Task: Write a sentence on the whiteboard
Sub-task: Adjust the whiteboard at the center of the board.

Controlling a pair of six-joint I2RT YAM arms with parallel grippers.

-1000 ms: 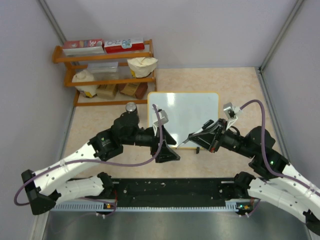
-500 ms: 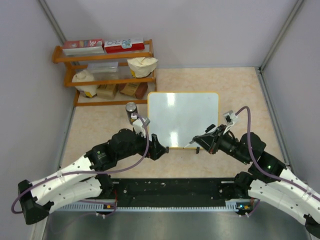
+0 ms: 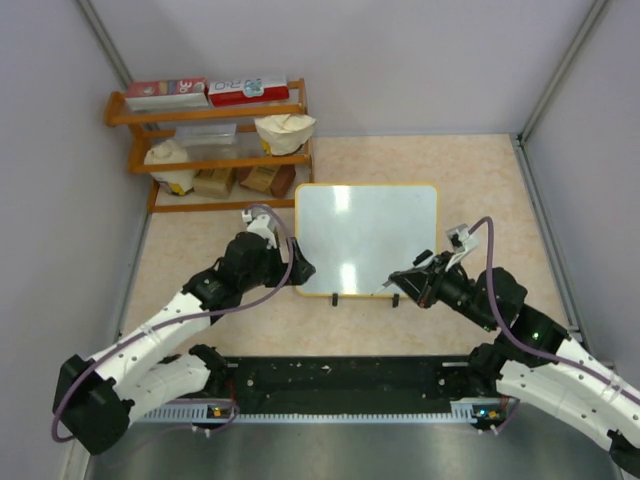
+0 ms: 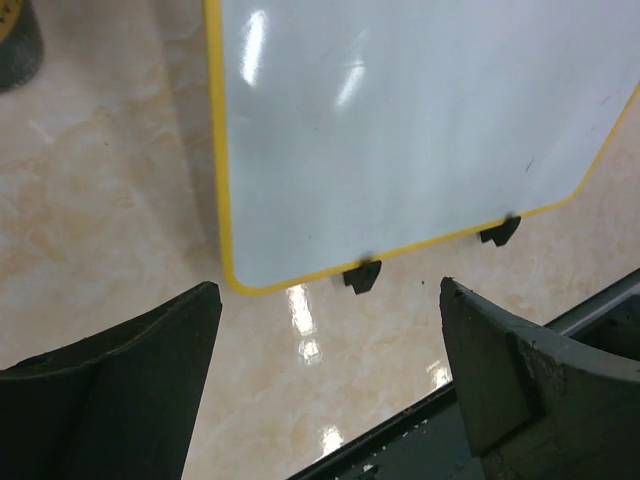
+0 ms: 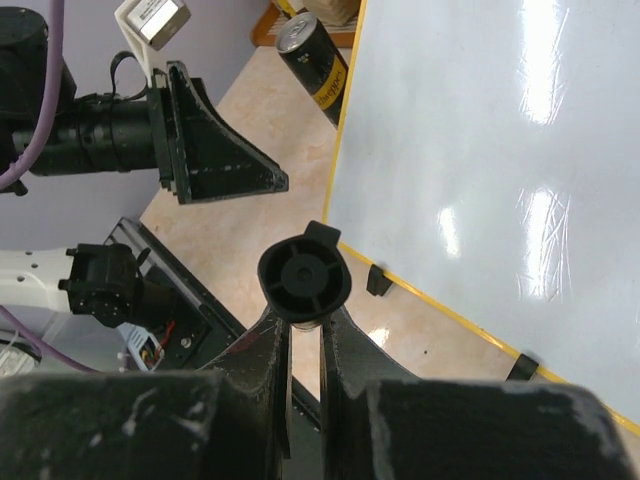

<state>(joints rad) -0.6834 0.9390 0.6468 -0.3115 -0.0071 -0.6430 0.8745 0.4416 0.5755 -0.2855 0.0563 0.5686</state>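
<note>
The whiteboard point(image 3: 366, 238) stands tilted on the beige table, white with a yellow frame and two black clip feet point(image 4: 362, 274) on its near edge. Its surface point(image 4: 400, 130) shows only glare; no sentence shows on it. My left gripper point(image 3: 296, 270) stands open at the board's near left corner, nothing between its fingers point(image 4: 330, 300). My right gripper point(image 3: 405, 285) is shut on a black marker point(image 5: 304, 277), held beside the board's near edge with its tip pointing left. The left gripper's fingers point(image 5: 220, 165) also show in the right wrist view.
A black and yellow can point(image 5: 315, 65) stands left of the board; the left wrist hides it in the top view. A wooden shelf point(image 3: 210, 140) with boxes and bags fills the back left. A black rail point(image 3: 340, 380) runs along the near table edge.
My left arm has pulled back from the board's near edge toward its left side, and its jaws have opened wider. The can is now covered in the top view. The right gripper shifted slightly right.
</note>
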